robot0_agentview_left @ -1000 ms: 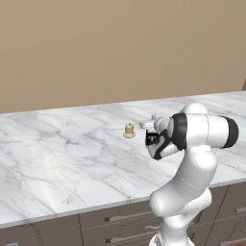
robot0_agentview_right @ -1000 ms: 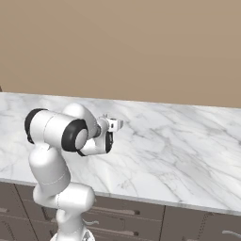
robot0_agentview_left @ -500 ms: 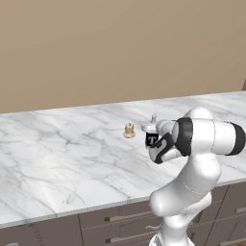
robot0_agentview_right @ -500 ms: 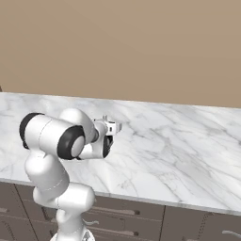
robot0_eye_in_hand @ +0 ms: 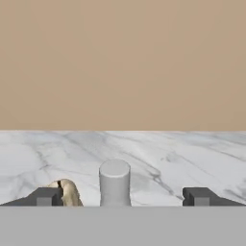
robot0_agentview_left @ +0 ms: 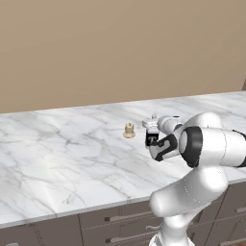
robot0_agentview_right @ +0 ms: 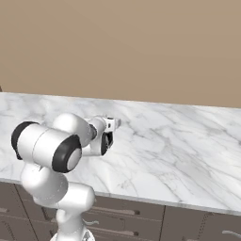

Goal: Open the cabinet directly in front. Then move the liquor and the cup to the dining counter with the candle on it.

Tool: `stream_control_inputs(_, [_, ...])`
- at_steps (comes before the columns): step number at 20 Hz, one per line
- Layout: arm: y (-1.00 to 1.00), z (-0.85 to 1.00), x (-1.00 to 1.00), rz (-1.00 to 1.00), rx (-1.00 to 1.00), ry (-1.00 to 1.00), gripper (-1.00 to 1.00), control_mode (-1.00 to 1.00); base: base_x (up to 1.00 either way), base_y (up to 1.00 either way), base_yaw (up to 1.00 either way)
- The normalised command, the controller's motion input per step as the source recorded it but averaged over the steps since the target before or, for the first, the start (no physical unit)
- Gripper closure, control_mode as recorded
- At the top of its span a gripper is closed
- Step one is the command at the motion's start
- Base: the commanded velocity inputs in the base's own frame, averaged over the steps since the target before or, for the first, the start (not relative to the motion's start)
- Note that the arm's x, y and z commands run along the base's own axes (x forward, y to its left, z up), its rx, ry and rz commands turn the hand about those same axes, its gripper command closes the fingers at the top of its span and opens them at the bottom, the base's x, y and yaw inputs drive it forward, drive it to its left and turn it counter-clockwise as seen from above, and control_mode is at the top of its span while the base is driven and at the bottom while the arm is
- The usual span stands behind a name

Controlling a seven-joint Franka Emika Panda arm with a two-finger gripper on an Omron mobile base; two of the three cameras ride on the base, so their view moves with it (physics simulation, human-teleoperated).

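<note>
White grey-veined marble dining counter (robot0_agentview_left: pixel 62 158) is bearing your squat dark T-labelled liquor bottle (robot0_agentview_left: pixel 152 139); your white arm's gripper (robot0_eye_in_hand: pixel 122 197) is hovering level, jaws spread wide around its grey neck.

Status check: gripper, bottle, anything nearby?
Gripper open, straddling the bottle's grey cap. Bottle upright on the marble counter. Small tan candle just beside it, apart.

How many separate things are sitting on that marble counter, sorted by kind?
Bottles: 1, the dark liquor bottle with its grey cap, between the open gripper fingers.
Candles: 1, the small tan candle beside it.
Total: 2 things on the marble counter.
</note>
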Motion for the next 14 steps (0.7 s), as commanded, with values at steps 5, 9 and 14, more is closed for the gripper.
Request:
stream_control_inputs(5, [-0.05, 0.58, -0.22, 0.0, -0.02, 0.03, -1.0, -1.0, 0.0, 0.0, 0.0])
stream_control_inputs(9, [-0.09, 0.78, -0.18, 0.0, -0.05, 0.11, -1.0, -1.0, 0.0, 0.0, 0.0])
stream_control_inputs(14, [-0.05, 0.79, -0.08, 0.0, -0.09, 0.2, -1.0, -1.0, 0.0, 0.0, 0.0])
